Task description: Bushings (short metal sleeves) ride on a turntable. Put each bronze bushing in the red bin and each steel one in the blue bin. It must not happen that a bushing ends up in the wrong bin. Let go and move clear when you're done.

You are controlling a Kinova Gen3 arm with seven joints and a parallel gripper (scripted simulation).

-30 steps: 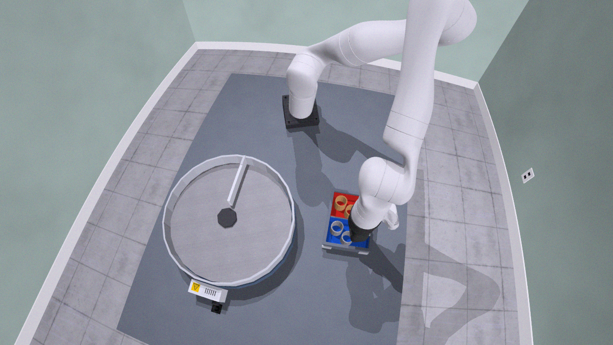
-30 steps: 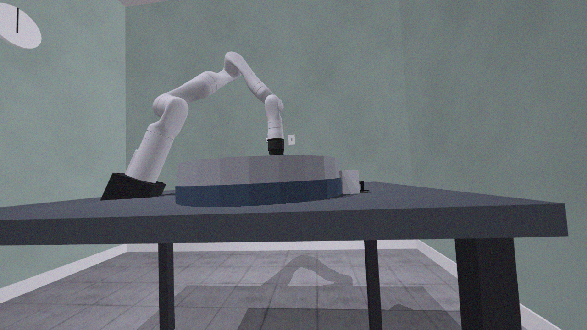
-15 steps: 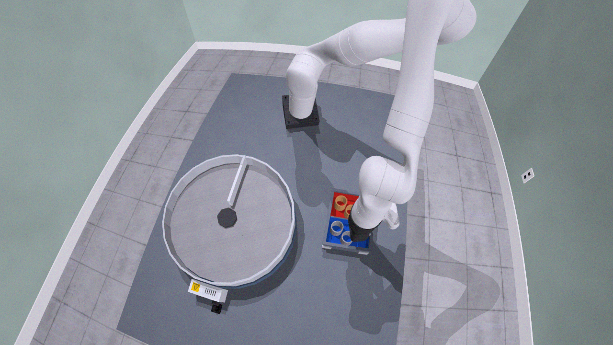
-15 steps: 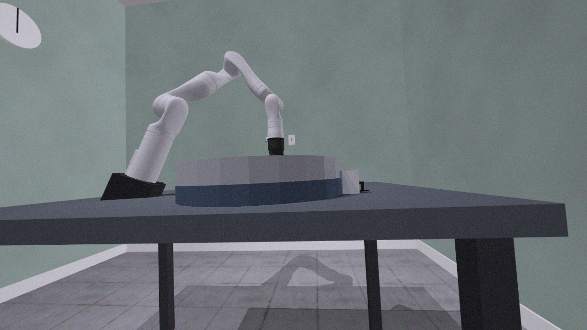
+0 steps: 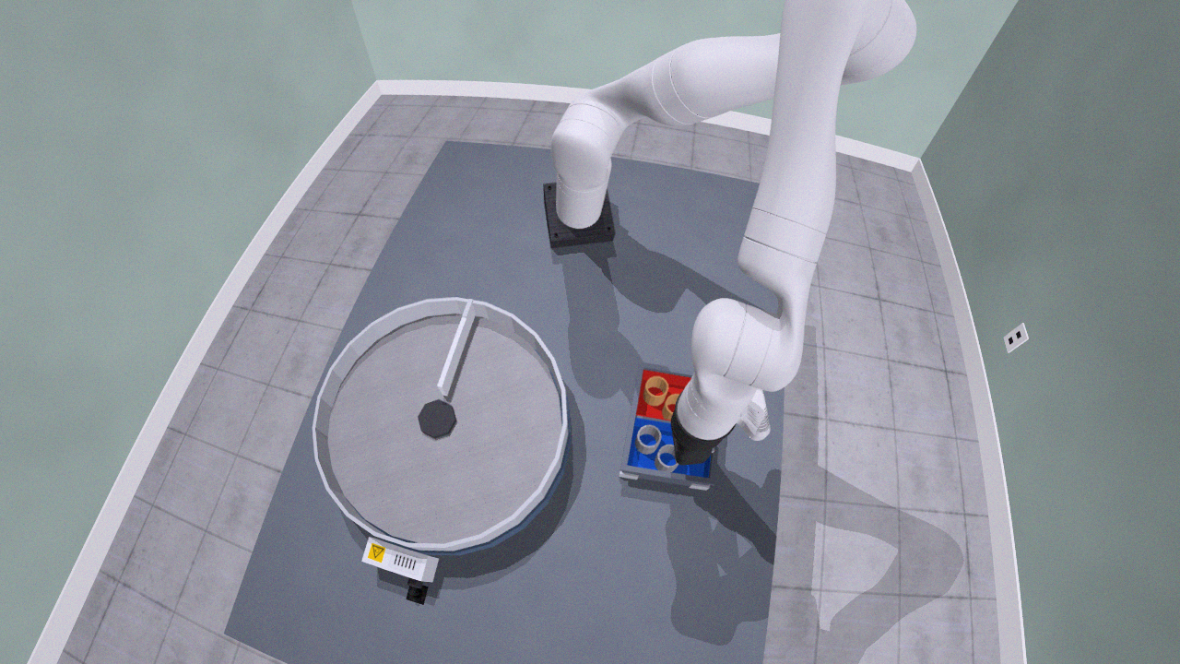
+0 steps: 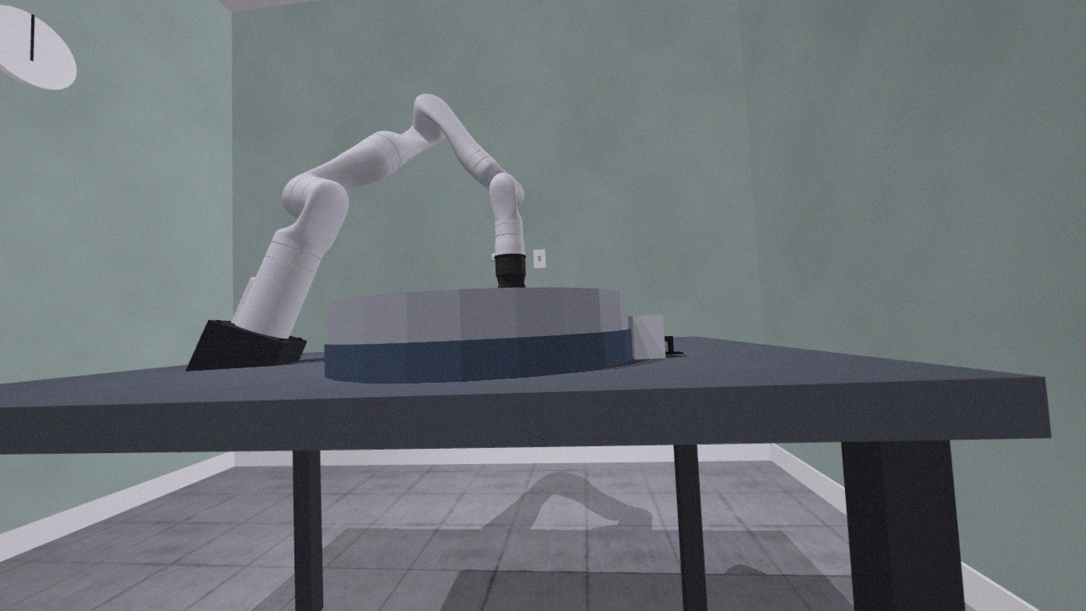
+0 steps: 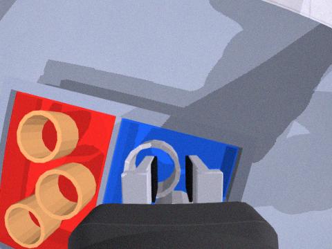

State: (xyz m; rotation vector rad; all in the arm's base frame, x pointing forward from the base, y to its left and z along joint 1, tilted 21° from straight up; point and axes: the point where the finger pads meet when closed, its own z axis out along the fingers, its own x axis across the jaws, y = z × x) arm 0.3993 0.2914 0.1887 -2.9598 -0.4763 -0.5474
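My fingers stand partly open, above the blue bin (image 5: 692, 472) (image 7: 216, 153), with nothing gripped between them. Steel bushings (image 5: 647, 450) (image 7: 176, 167) sit in that bin; my fingers partly hide them in the wrist view. Three bronze bushings (image 5: 656, 402) (image 7: 70, 136) lie in the red bin (image 5: 646, 413) (image 7: 98, 121) beside it.

A yellow warning sign (image 5: 376, 551), a black-edged triangle, is on the white box (image 5: 418, 566) at the turntable's seven o'clock edge in the top view; the mark inside the triangle is too small to make out; at eleven o'clock in the exterior view, a round white wall clock (image 6: 47, 53), partly cut off, shows one dark hand near twelve, perhaps with numerals too faint to read; I can read no words, brands or numbers.
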